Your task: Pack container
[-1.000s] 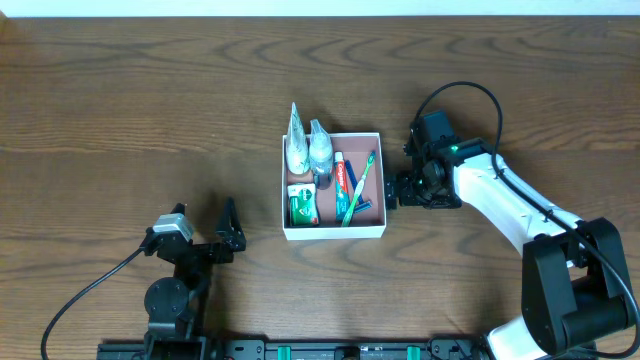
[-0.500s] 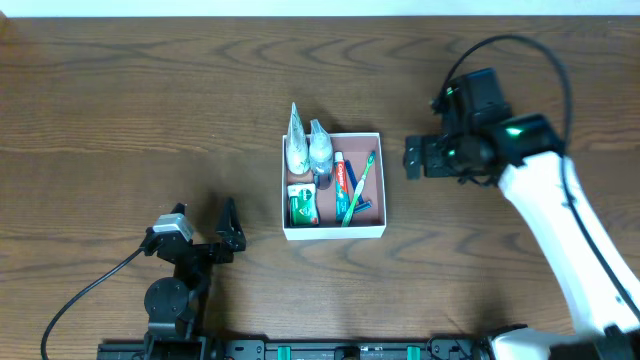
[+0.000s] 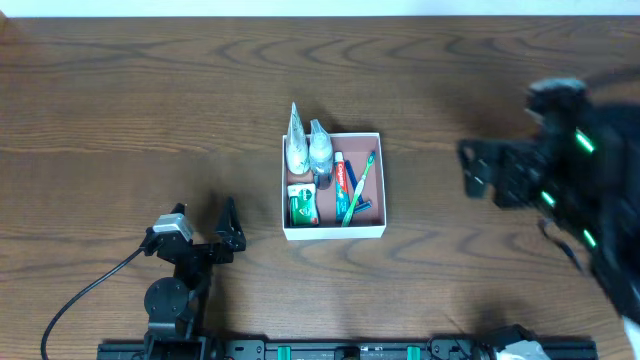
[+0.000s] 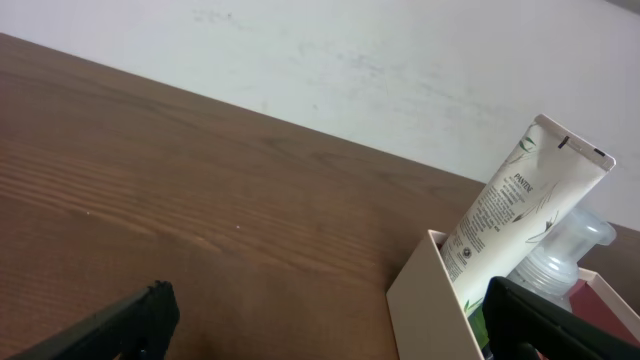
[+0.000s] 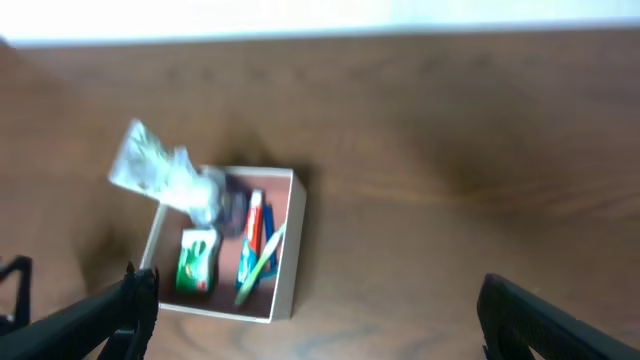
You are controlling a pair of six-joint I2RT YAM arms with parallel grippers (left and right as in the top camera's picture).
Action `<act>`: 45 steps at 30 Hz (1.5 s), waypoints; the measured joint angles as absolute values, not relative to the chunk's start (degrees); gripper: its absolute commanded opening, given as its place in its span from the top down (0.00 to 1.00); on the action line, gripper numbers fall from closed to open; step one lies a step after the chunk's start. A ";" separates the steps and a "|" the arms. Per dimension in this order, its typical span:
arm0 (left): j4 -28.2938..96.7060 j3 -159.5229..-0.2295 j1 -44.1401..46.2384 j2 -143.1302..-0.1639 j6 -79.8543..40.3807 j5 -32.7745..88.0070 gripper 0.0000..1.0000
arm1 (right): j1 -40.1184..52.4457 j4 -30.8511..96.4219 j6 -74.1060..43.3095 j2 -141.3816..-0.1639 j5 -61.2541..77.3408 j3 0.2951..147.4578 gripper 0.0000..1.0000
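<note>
container w/ toiletries mid tabletop, right tool well right of container, blurred, jaws wide open, empty, left tool near container's front-left corner, open too

Brand name: "PANTENE", in dark capitals running across the white tube, read in the left wrist view.
Tube position: ahead and to the right of the left gripper, standing tilted out of the container just behind its near wall.
Fine print on tube: several lines beneath the brand name, too small to read.
Green carton: pale markings on its face, not legible from overhead. In the right wrist view it lies ahead of the right gripper, toward its left finger, and is blurred.
Toothpaste tube: red, white and blue print, no word legible.
</note>
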State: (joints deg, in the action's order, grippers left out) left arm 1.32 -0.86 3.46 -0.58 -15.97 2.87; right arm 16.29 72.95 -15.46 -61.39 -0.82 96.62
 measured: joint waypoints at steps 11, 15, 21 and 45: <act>1.34 -0.89 3.46 -0.58 -15.99 2.87 0.02 | 16.29 76.25 -12.71 -49.01 -15.68 96.68 0.01; 1.37 -0.89 3.46 -0.58 -15.99 2.87 0.02 | 14.31 70.19 -12.47 -45.06 -19.14 92.44 0.01; 1.61 -1.04 3.46 -0.60 -15.59 3.03 0.02 | 10.55 49.82 -12.32 -33.41 -19.62 73.84 0.01; 1.69 -1.10 3.46 -0.58 -15.16 3.03 0.02 | 8.69 -5.87 -12.08 -4.91 -9.04 6.57 0.01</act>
State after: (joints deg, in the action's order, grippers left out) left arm 1.69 -1.10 3.46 -0.58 -15.16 3.03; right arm 8.69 -5.87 -12.08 -4.91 -9.04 6.57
